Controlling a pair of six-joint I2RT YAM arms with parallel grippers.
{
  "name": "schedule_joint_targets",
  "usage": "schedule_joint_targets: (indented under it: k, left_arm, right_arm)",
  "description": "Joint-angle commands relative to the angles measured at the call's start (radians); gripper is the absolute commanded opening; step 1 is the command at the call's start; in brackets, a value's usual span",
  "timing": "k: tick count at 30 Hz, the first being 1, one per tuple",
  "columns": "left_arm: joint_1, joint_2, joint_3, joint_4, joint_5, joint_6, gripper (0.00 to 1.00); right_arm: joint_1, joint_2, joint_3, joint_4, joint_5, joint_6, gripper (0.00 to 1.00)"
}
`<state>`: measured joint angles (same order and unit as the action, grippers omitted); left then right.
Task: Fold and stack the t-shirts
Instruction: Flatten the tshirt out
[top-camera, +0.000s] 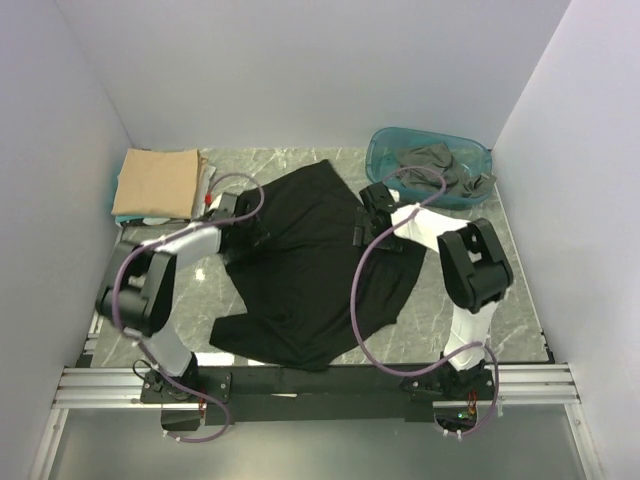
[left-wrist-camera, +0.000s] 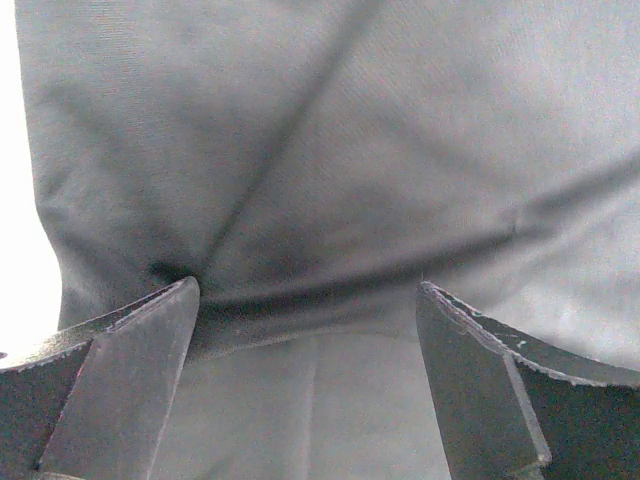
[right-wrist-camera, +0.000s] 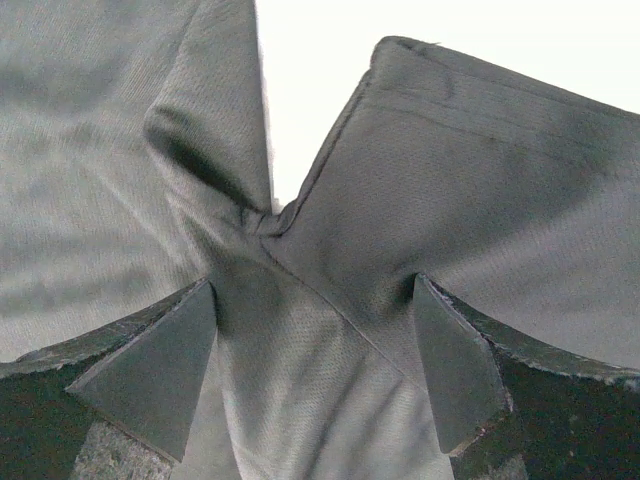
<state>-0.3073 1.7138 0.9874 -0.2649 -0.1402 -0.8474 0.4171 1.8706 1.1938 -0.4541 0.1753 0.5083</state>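
Note:
A black t-shirt (top-camera: 310, 270) lies spread and rumpled in the middle of the marble table. My left gripper (top-camera: 235, 212) is open at the shirt's left edge. In the left wrist view the black cloth (left-wrist-camera: 330, 160) fills the frame and lies between the spread fingers (left-wrist-camera: 130, 380) of the left gripper (left-wrist-camera: 308, 305). My right gripper (top-camera: 372, 205) is open at the shirt's far right part. In the right wrist view a seam and sleeve of the cloth (right-wrist-camera: 330, 330) lie between the fingers (right-wrist-camera: 455, 370) of the right gripper (right-wrist-camera: 315, 300). A folded tan t-shirt (top-camera: 155, 182) lies back left.
A translucent teal tub (top-camera: 385, 150) stands at the back right with a dark grey t-shirt (top-camera: 440, 165) in it. Pale cloth (top-camera: 205, 175) shows under the tan shirt's edge. White walls close in the left, back and right. A metal rail (top-camera: 320, 385) runs along the near edge.

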Motion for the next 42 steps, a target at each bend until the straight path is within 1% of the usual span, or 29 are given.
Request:
schedule_joint_targets:
  k: [1,3,4,5,6,7,8,9,10,12,13,14,16,18,21,22,23,25,26,28,29,31,32,35,36,38,39,41,42]
  left_arm:
    - [-0.018,-0.043,-0.179,-0.26,0.077,-0.088,0.98]
    - [-0.073,-0.085,-0.268,-0.264,0.126,-0.134,0.98]
    - [-0.1,-0.118,-0.289,-0.273,0.132,-0.154,0.98]
    - [-0.168,-0.132,-0.321,-0.289,0.157,-0.198,0.98]
    - [-0.205,-0.161,-0.332,-0.296,0.163,-0.222,0.98]
    - [-0.243,-0.174,-0.345,-0.3,0.174,-0.248,0.98]
    - [-0.301,-0.184,-0.364,-0.29,0.198,-0.266,0.98]
    - [-0.321,-0.203,-0.371,-0.303,0.22,-0.283,0.98]
    - [-0.338,-0.216,-0.377,-0.315,0.217,-0.3,0.99]
    - [-0.368,-0.265,-0.403,-0.336,0.234,-0.32,0.99]
    - [-0.374,-0.287,-0.411,-0.342,0.241,-0.329,0.99]
    - [-0.391,-0.308,-0.433,-0.339,0.255,-0.335,0.99]
    - [-0.414,-0.382,-0.452,-0.318,0.301,-0.344,0.99]
    - [-0.446,-0.442,-0.434,-0.336,0.297,-0.344,1.0]
    - [-0.451,-0.5,-0.345,-0.44,0.219,-0.308,0.99]
    - [-0.451,-0.513,-0.295,-0.476,0.161,-0.292,0.99]
    - [-0.447,-0.522,-0.27,-0.494,0.143,-0.291,1.0]
    - [-0.443,-0.534,-0.222,-0.522,0.05,-0.288,0.99]
    - [-0.426,-0.531,-0.173,-0.552,-0.022,-0.279,0.99]
    - [-0.399,-0.519,-0.118,-0.565,-0.079,-0.254,0.99]
    - [-0.36,-0.508,-0.104,-0.554,-0.12,-0.239,0.99]
    - [-0.29,-0.496,-0.078,-0.51,-0.186,-0.213,1.0]
    - [-0.265,-0.475,-0.069,-0.484,-0.184,-0.202,0.99]
    - [-0.188,-0.418,-0.041,-0.375,-0.17,-0.145,1.0]
    - [-0.171,-0.396,-0.02,-0.353,-0.161,-0.106,0.99]
    - [-0.133,-0.32,0.002,-0.309,-0.151,-0.079,1.0]
    - [-0.116,-0.289,0.019,-0.274,-0.104,-0.058,0.99]
    - [-0.086,-0.197,0.056,-0.229,-0.07,-0.018,0.99]
    - [-0.075,-0.166,0.071,-0.191,-0.023,-0.007,0.99]
  right_arm:
    - [0.046,0.096,0.125,-0.043,-0.016,-0.059,0.84]
    - [0.063,0.169,0.194,-0.07,-0.023,-0.096,0.84]
    - [0.081,0.198,0.278,-0.084,-0.023,-0.105,0.84]
    - [0.091,0.255,0.324,-0.101,-0.029,-0.128,0.84]
    - [0.097,0.286,0.372,-0.132,-0.031,-0.139,0.84]
    - [0.109,0.315,0.465,-0.144,-0.036,-0.151,0.84]
    - [0.124,0.378,0.516,-0.155,-0.043,-0.175,0.84]
    - [0.13,0.412,0.573,-0.188,-0.043,-0.183,0.84]
    - [0.135,0.448,0.696,-0.211,-0.051,-0.189,0.84]
    - [0.14,0.556,0.833,-0.279,-0.086,-0.211,0.84]
    - [0.141,0.588,0.963,-0.297,-0.095,-0.22,0.84]
    - [0.143,0.639,1.018,-0.308,-0.103,-0.24,0.84]
    - [0.146,0.673,1.134,-0.33,-0.137,-0.263,0.84]
    - [0.146,0.667,1.153,-0.316,-0.152,-0.271,0.84]
    - [0.146,0.583,1.117,-0.285,-0.137,-0.295,0.84]
    - [0.146,0.556,1.106,-0.282,-0.113,-0.309,0.84]
    - [0.146,0.505,1.103,-0.299,-0.091,-0.31,0.85]
    - [0.144,0.446,1.074,-0.328,-0.03,-0.268,0.85]
    - [0.144,0.373,1.04,-0.319,0.016,-0.254,0.85]
    - [0.146,0.287,0.885,-0.284,0.026,-0.217,0.85]
    - [0.147,0.2,0.766,-0.241,-0.002,-0.209,0.85]
    - [0.155,0.077,0.641,-0.204,-0.022,-0.164,0.86]
    - [0.161,0.035,0.516,-0.171,-0.026,-0.145,0.85]
    - [0.179,-0.111,0.322,-0.094,-0.055,-0.07,0.86]
    - [0.184,-0.169,0.211,-0.077,-0.071,-0.039,0.86]
    - [0.187,-0.214,0.112,-0.023,-0.098,-0.011,0.86]
    - [0.187,-0.229,0.04,-0.008,-0.13,-0.005,0.86]
    - [0.187,-0.24,-0.017,0.02,-0.141,0.004,0.86]
    - [0.189,-0.234,-0.025,0.025,-0.157,0.001,0.86]
